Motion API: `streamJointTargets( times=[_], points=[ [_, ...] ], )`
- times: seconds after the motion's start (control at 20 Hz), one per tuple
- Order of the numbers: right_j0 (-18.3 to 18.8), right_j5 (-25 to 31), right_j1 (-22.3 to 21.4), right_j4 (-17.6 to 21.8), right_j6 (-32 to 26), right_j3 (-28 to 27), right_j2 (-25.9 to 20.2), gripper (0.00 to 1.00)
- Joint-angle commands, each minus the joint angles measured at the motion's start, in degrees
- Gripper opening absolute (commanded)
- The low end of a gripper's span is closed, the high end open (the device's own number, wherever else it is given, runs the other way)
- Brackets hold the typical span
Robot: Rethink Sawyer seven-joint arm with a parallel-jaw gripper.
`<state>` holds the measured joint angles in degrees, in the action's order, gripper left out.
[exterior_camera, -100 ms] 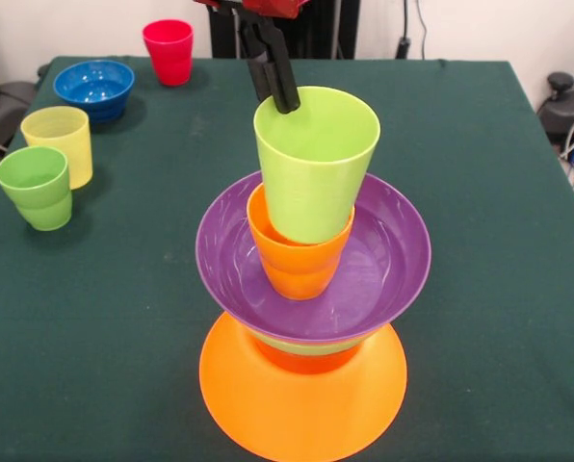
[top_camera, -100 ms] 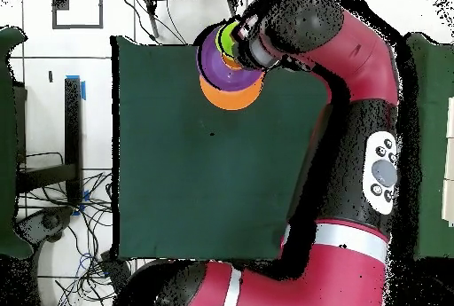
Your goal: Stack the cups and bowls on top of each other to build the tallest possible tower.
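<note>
The tower stands near the table's front edge. Its base is a wide orange bowl, upside down. On it lie a red-orange bowl and a green bowl, of which only the rim shows. A purple bowl sits upright on top with an orange cup in it. A lime green cup is held tilted over the orange cup. My gripper comes down onto this cup's far rim and is shut on it. In the overhead view the arm hides the gripper.
At the far left of the front view stand a red cup, a blue bowl, a pale yellow cup and a green cup. A green cloth covers the table. Cables lie beyond its right edge.
</note>
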<state>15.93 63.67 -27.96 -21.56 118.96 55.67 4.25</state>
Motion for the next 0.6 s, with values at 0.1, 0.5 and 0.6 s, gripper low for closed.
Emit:
streamJointTargets(
  times=[0.1, 0.5, 0.6],
  points=[
    [1.2, -4.4, -0.5, 4.5, -10.1, 7.3, -6.9, 0.0],
    [1.2, -4.6, -0.6, 5.8, -9.5, 7.0, -7.1, 0.0],
    [1.3, -4.5, -0.6, 6.0, -9.4, 6.9, -7.2, 0.0]
  ],
)
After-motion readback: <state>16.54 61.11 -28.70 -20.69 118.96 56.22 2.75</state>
